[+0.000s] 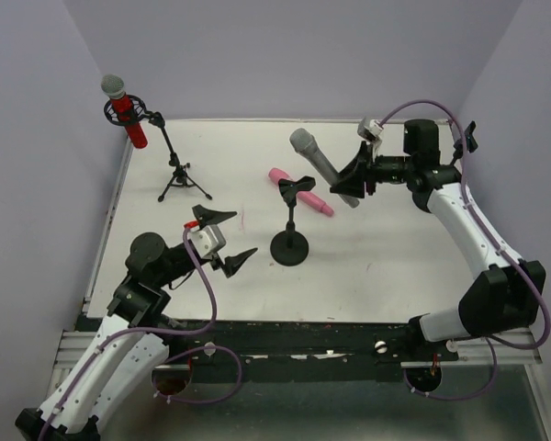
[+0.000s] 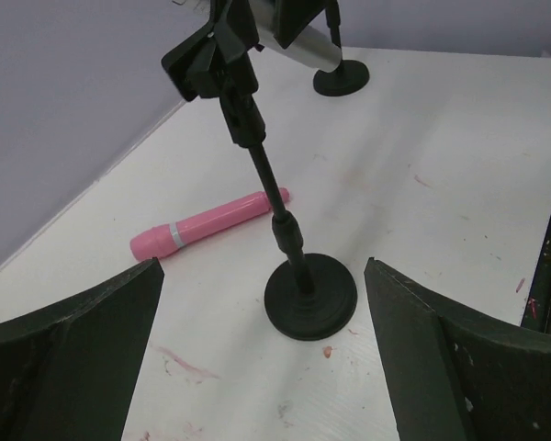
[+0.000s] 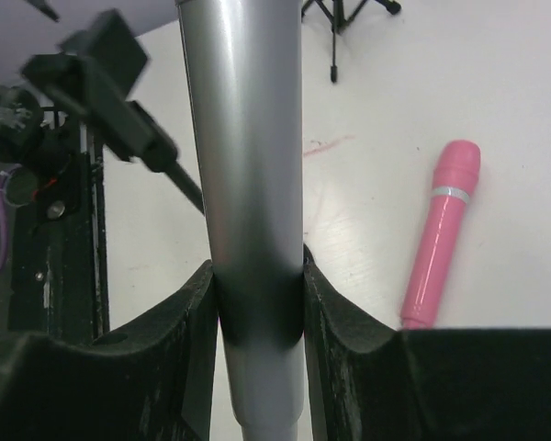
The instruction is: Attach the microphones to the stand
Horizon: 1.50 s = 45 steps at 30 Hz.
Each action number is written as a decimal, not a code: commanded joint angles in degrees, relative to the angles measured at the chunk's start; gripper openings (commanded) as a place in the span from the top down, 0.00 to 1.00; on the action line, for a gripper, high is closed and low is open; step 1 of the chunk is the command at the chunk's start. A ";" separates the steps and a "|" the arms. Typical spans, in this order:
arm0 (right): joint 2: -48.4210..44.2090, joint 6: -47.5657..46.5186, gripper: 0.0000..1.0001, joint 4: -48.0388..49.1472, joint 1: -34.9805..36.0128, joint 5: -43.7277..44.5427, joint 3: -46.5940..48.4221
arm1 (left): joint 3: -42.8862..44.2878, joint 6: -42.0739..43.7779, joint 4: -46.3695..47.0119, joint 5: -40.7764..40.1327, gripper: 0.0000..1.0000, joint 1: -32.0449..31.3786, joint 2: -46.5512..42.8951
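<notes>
My right gripper (image 1: 351,186) is shut on the silver-grey microphone (image 1: 318,161), held tilted above the table; its body (image 3: 243,165) runs between my fingers. The pink microphone (image 1: 300,192) lies flat on the table, also in the left wrist view (image 2: 207,225) and the right wrist view (image 3: 441,234). A round-base stand (image 1: 290,246) with an empty clip (image 1: 297,188) stands mid-table, just ahead of my open, empty left gripper (image 1: 227,239); its base (image 2: 309,296) stands on the table beyond my fingertips. The red microphone (image 1: 125,110) sits in the tripod stand (image 1: 182,179) at the far left.
The white table (image 1: 395,266) is bounded by purple walls at the left, back and right. Its black front rail (image 1: 303,335) runs along the near edge. A third round stand base (image 2: 341,77) shows in the left wrist view, beyond the silver microphone.
</notes>
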 commanded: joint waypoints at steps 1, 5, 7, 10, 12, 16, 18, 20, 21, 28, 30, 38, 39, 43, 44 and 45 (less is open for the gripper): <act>-5.97 1.58 0.99 7.75 -0.39 -9.86 -3.33 | 6.75 4.39 6.12 8.32 0.01 0.30 6.33; -7.56 -0.35 0.99 7.48 -0.31 -14.78 -3.95 | 11.94 5.36 7.26 11.21 0.01 0.39 13.27; -8.17 -1.23 0.99 7.48 -0.31 -17.33 -4.47 | 14.31 5.62 8.49 12.97 0.01 0.48 16.88; -8.61 -2.37 0.98 8.10 -0.31 -18.92 -5.35 | 17.13 6.32 9.90 14.38 0.01 0.65 21.71; -8.88 -2.99 0.98 9.50 -0.39 -19.01 -6.32 | 18.97 6.94 10.25 15.96 0.01 0.83 24.96; -8.70 -2.99 0.98 12.22 -0.31 -18.84 -8.08 | 22.23 6.76 10.87 17.98 0.01 0.92 30.50; -8.53 -2.20 0.98 13.72 -0.39 -18.75 -8.78 | 23.11 6.50 11.57 19.04 0.01 0.74 32.62; -8.53 -1.50 0.98 15.21 -0.31 -18.66 -9.31 | 23.29 6.24 12.45 19.74 0.01 0.83 34.11; -8.53 -1.15 0.98 15.91 -0.31 -18.40 -9.48 | 23.29 6.24 13.24 20.09 0.01 0.83 34.73; -8.26 -0.26 0.98 17.41 -0.31 -18.31 -9.57 | 22.06 2.99 20.27 19.84 0.03 0.92 38.07; -8.18 -0.35 0.98 17.68 -0.39 -18.05 -9.57 | 22.23 2.46 20.71 19.05 0.05 0.92 39.12; -7.65 -0.18 0.98 18.29 -0.22 -18.66 -9.40 | 22.23 0.53 22.38 17.99 0.14 0.83 41.67; -7.47 -0.09 0.98 18.38 -0.22 -18.66 -9.31 | 21.97 -0.09 23.17 17.73 0.15 0.83 41.94; -7.12 0.09 0.98 18.82 -0.13 -18.75 -9.31 | 21.44 -1.85 25.02 17.90 0.21 0.74 42.55; -6.95 0.26 0.98 19.00 -0.04 -18.66 -9.40 | 21.44 -2.02 25.02 18.16 0.23 0.83 42.82; -6.77 0.44 0.98 19.08 0.05 -18.66 -9.31 | 21.44 -2.37 25.02 18.16 0.24 0.74 42.99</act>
